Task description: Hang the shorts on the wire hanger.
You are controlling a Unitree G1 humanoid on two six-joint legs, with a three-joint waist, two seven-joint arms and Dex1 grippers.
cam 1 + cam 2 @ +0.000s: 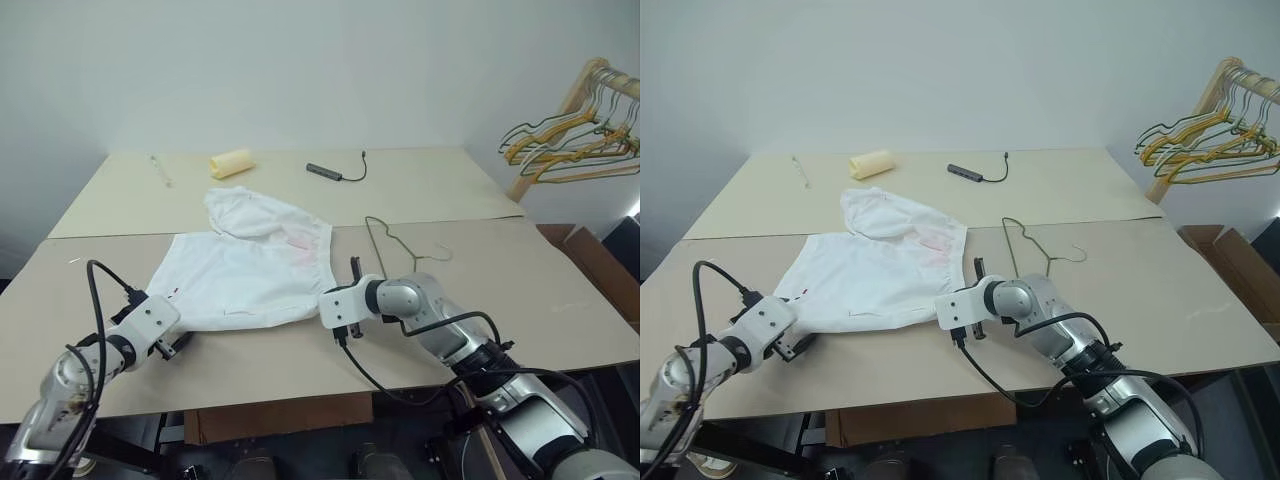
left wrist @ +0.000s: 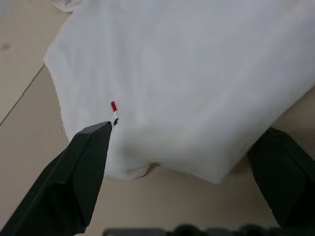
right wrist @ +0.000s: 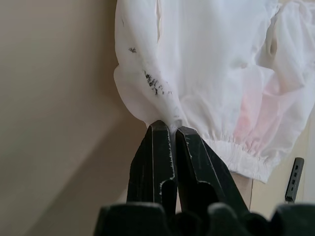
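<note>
The shorts (image 1: pixel 255 265) lie spread flat on the beige table (image 1: pixel 560 300), white, with a faint pink patch by the gathered waistband, which faces the right tool. The right tool (image 3: pixel 165 132) stands at that waistband edge with its two black fingers pressed together; in the right wrist view their tips meet the elastic hem beside a smudge of dark marks, though whether any fabric is pinched between them cannot be told. The left tool (image 2: pixel 189 147) sits at the opposite corner of the shorts with its fingers spread wide, one finger (image 2: pixel 83 167) at the cloth edge beside a small red tag (image 2: pixel 113 106), the other off the far side of the corner; the fabric lies between them, not gripped. The wire hanger (image 1: pixel 392 243), thin and dark, lies flat on the table just beyond the right tool and beside the waistband, apart from the cloth. Farther back on the table rest a pale yellow roll (image 1: pixel 231 163) and a small dark device with a cable (image 1: pixel 333 172). A bunch of yellow hangers (image 1: pixel 575 140) hangs on a wooden rack well off to the right tool's outer side.
</note>
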